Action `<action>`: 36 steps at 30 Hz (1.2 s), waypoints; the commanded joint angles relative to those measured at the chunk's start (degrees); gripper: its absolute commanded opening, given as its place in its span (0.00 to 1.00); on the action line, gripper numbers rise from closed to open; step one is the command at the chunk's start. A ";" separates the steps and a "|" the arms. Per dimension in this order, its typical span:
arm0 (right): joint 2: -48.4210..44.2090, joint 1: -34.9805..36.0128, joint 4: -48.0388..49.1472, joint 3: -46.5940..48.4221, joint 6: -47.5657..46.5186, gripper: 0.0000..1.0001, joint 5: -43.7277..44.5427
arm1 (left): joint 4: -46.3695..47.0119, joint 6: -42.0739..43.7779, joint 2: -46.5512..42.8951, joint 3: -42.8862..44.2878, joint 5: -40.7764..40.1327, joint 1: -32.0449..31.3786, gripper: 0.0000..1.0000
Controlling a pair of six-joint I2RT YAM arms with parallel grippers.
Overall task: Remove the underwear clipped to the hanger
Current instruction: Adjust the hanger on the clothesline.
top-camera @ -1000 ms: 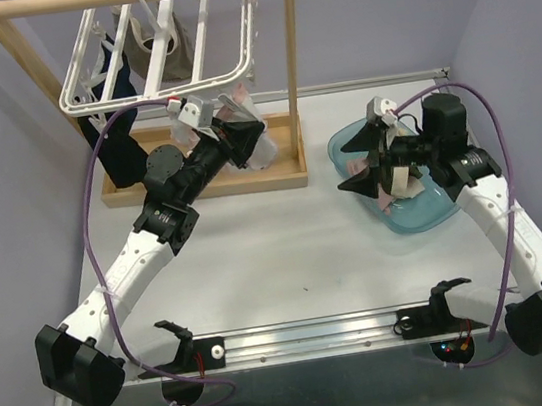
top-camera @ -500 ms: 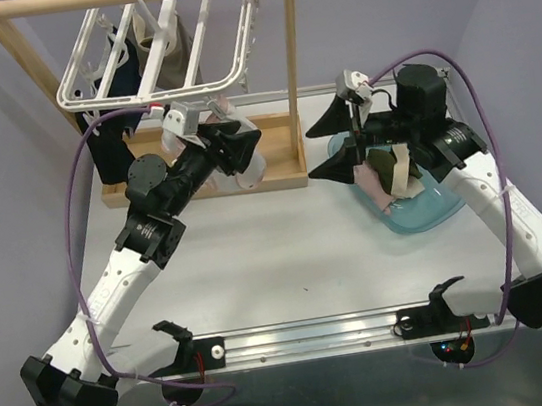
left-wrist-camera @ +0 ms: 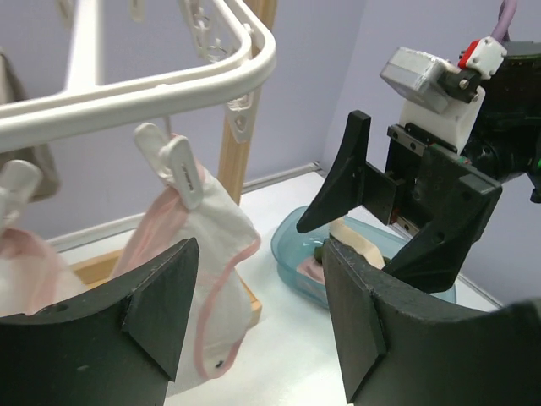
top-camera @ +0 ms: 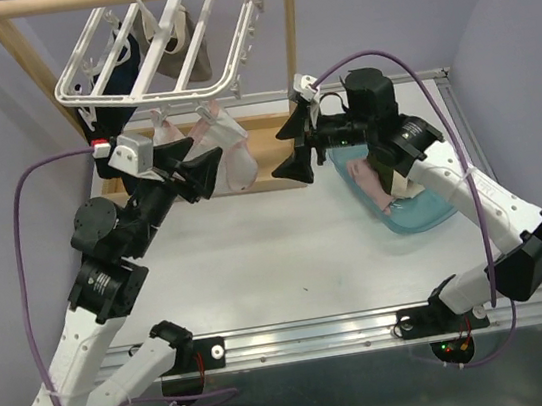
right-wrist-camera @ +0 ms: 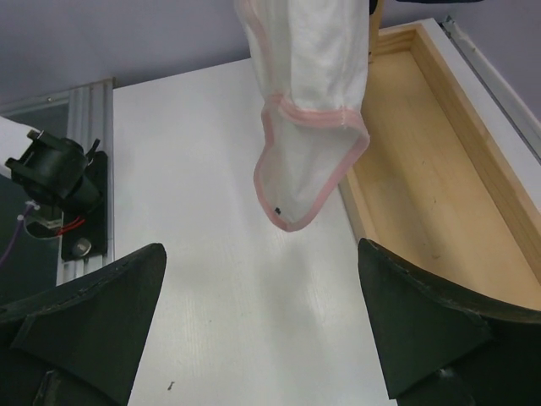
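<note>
The white hanger (top-camera: 158,82) hangs from the wooden rail, with dark and grey underwear (top-camera: 121,72) clipped near its back. A cream piece of underwear with pink trim (top-camera: 232,156) dangles from a clip (left-wrist-camera: 175,166) on the front rim. My left gripper (top-camera: 204,172) is open just left of this piece, and nothing is between its fingers (left-wrist-camera: 165,296). My right gripper (top-camera: 286,152) stands wide open to the right of it, facing it. In the right wrist view the cream underwear (right-wrist-camera: 308,101) hangs ahead of and above that gripper (right-wrist-camera: 262,313).
A blue basin (top-camera: 417,221) at the right holds a few removed pieces. The wooden stand's tray base (right-wrist-camera: 439,152) lies under the hanger, and its upright post (top-camera: 292,49) rises between the hanger and my right arm. The greyish lavender wall is close behind.
My left gripper has opened and drawn back to the left of the cream piece. The right arm has swung left from the basin to face the hanging cream underwear.
</note>
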 commanded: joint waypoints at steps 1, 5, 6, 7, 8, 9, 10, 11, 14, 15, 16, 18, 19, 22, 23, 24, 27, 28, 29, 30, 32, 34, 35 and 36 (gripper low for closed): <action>1.70 4.69 1.73 7.15 -1.18 1.00 7.40 | -4.68 4.21 -4.29 3.85 -6.11 -0.27 0.71; 4.34 8.04 1.91 9.71 -0.92 1.00 14.16 | -7.24 4.91 -7.02 4.21 -7.70 -0.27 0.72; 4.78 9.01 1.91 10.06 -0.83 1.00 15.32 | -7.68 5.00 -8.51 4.29 -10.23 -0.27 0.73; 5.05 9.36 2.08 10.85 -0.74 1.00 16.46 | -8.12 5.09 -9.22 4.38 -10.86 -0.35 0.73; 5.66 9.63 2.08 11.12 -0.66 1.00 18.04 | -9.08 4.92 -10.44 4.64 -11.30 -0.35 0.74; 6.10 9.81 2.34 11.29 -0.83 1.00 19.28 | -9.88 4.04 -11.24 4.91 -12.70 -0.27 0.75; 6.11 9.72 2.35 11.30 -0.83 1.00 19.29 | -9.88 3.51 -11.25 4.91 -13.15 -0.27 0.75; 6.19 9.81 2.52 11.38 -1.18 1.00 20.24 | -10.58 3.16 -11.51 5.34 -13.06 -0.27 0.75; 6.54 9.81 2.78 11.38 -2.14 1.00 20.43 | -10.76 2.10 -10.38 5.96 -11.05 -0.27 0.76; 6.63 9.81 2.78 11.38 -2.24 1.00 20.17 | -10.68 2.10 -9.76 6.22 -10.08 -0.35 0.76; 6.63 9.81 2.96 11.47 -2.41 1.00 19.73 | -10.59 2.19 -9.23 6.40 -9.81 -0.27 0.76; 6.90 9.81 2.96 11.91 -2.41 1.00 18.76 | -9.45 2.36 -7.65 6.49 -9.02 -0.35 0.76; 7.07 9.89 3.05 12.09 -2.33 1.00 18.50 | -8.92 2.54 -7.21 6.49 -8.85 -0.27 0.76; 7.33 9.81 3.84 13.14 -1.10 1.00 16.39 | -7.08 2.63 -5.97 7.19 -6.84 -0.35 0.77; 7.42 9.98 4.01 13.40 0.04 1.00 15.00 | -6.90 2.63 -5.62 7.46 -6.65 -0.35 0.77; 7.69 10.07 4.19 14.01 0.66 1.00 14.46 | -6.89 2.63 -5.62 7.72 -6.65 -0.35 0.77; 8.65 11.65 5.07 14.55 2.86 1.00 13.84 | -7.33 2.80 -6.15 8.51 -7.17 -0.35 0.77; 9.79 12.78 5.51 15.16 3.64 1.00 14.53 | -7.77 3.07 -6.58 8.51 -7.35 -0.35 0.77; 10.32 12.80 5.60 15.60 3.65 1.00 14.54 | -7.95 3.15 -6.59 8.51 -7.35 -0.27 0.77; 11.11 13.84 5.68 16.30 4.61 1.00 16.37 | -8.21 3.33 -7.46 8.34 -7.61 -0.27 0.77; 13.39 15.16 5.77 18.66 5.41 0.99 20.23 | -8.82 3.68 -8.95 7.46 -7.70 -0.35 0.77; 14.71 16.13 5.69 19.99 5.67 0.93 23.75 | -9.18 3.95 -10.10 6.67 -9.36 -0.27 0.77; 15.85 16.48 5.69 21.39 6.11 0.90 24.73 | -9.35 4.21 -11.23 5.80 -9.98 -0.35 0.77; 16.21 16.57 5.69 22.01 6.55 0.86 25.26 | -9.44 4.21 -11.77 5.35 -10.42 -0.35 0.77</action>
